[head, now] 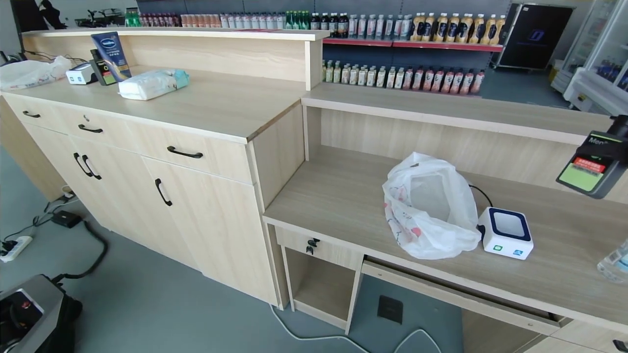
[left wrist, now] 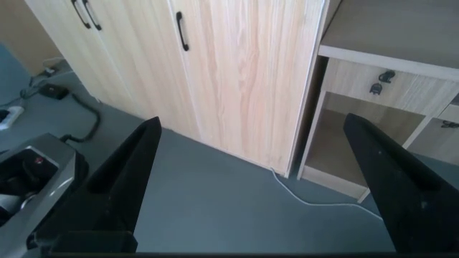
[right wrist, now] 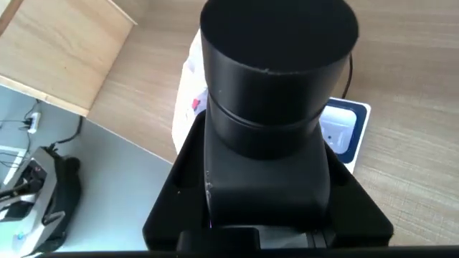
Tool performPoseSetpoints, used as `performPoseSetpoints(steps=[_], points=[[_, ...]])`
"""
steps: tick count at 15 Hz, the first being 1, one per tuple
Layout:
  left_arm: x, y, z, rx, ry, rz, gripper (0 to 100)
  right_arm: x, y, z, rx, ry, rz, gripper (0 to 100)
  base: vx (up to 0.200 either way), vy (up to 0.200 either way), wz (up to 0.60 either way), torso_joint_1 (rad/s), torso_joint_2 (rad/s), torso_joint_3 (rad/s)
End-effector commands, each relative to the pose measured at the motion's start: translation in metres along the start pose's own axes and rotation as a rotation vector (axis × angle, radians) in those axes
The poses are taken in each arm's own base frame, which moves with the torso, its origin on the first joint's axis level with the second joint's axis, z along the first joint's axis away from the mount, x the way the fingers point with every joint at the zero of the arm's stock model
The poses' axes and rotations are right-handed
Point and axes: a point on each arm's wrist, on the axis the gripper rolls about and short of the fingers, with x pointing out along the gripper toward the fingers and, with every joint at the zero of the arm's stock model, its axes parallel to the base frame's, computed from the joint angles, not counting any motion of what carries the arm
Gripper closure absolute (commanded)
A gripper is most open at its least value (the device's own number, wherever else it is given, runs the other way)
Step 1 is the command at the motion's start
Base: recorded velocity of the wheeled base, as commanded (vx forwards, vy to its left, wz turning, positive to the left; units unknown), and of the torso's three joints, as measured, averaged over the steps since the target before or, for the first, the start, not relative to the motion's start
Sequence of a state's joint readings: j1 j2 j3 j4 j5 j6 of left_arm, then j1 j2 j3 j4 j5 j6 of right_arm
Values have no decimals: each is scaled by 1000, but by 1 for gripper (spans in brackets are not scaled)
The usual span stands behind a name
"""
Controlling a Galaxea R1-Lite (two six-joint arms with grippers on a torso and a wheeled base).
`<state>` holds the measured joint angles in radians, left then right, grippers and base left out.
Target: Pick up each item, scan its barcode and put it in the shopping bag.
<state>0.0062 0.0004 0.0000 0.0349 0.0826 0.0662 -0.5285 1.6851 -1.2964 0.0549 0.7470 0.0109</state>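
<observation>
Left jaws wide apart above floor (left wrist: 237, 193); right jaws tight around black bottle (head: 596, 164), green-and-red label (head: 583, 175).

Shopping bag (head: 429, 211) open near counter (head: 338, 196) front edge, scanner (head: 506, 232) just beside it. Black bottle (head: 596, 164) airborne on my right.

A tall light-wood counter cabinet (head: 211, 220) with black handles fills the left half of the frame. A lower wooden desk (head: 338, 196) joins it at centre and runs to the right edge. The grey floor (head: 147, 299) has a white power strip (head: 14, 247) and black cables at lower left. Shelves of bottled drinks (head: 412, 45) line the top, and a glass-door fridge (head: 601, 54) stands at upper right.
</observation>
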Motion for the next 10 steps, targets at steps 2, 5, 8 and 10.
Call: performPoseSetpoints(steps=[2, 5, 8, 10], points=[[0, 0, 0, 0, 0, 0, 0, 17, -45, -22, -74, 54, 24, 100, 0, 0, 0, 0, 0, 0], [0, 0, 0, 0, 0, 0, 0, 30, -68, -36, -104, 80, 80, 100, 0, 0, 0, 0, 0, 0], [0, 0, 0, 0, 0, 0, 0, 42, -80, -39, -89, 85, 133, 100, 0, 0, 0, 0, 0, 0], [0, 0, 0, 0, 0, -1, 0, 47, -83, -41, -76, 83, 174, 100, 0, 0, 0, 0, 0, 0]])
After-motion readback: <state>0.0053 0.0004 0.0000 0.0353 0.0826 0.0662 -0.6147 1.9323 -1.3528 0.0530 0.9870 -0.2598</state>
